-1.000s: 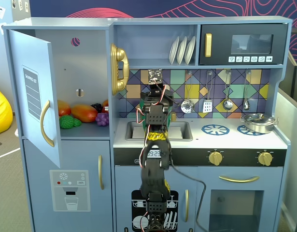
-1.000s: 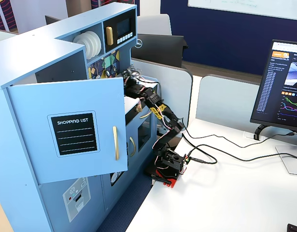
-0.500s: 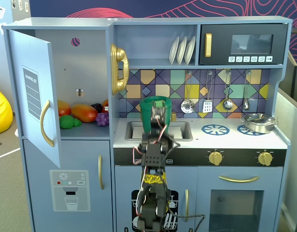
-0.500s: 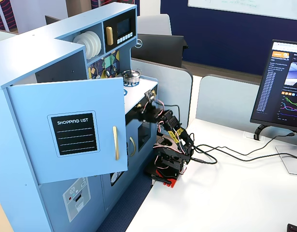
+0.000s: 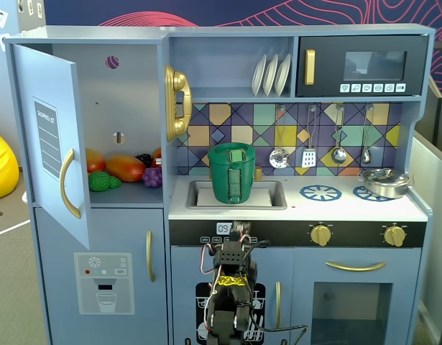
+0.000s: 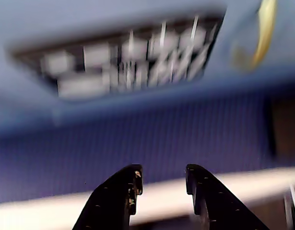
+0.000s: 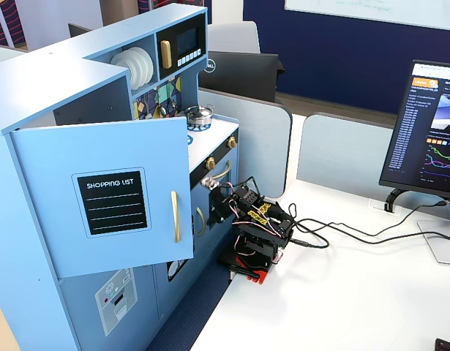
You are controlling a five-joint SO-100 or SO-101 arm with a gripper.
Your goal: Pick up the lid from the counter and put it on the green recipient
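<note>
The green recipient [image 5: 232, 174] is standing in the sink at the counter's back left, with the lid [image 5: 232, 149] sitting on its rim. The gripper [image 6: 161, 187] is hanging below the counter's front edge, well apart, its fingers parted and holding nothing.

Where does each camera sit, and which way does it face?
A fixed view: straight in front of the toy kitchen, facing it; the folded arm shows low centre below the green pot.
Wrist view: on the arm, facing a blurred blue panel; both fingers of the open gripper show.
Another fixed view: high, off to the side, over the desk; whole arm.
Both fixed views share the silver pot.
</note>
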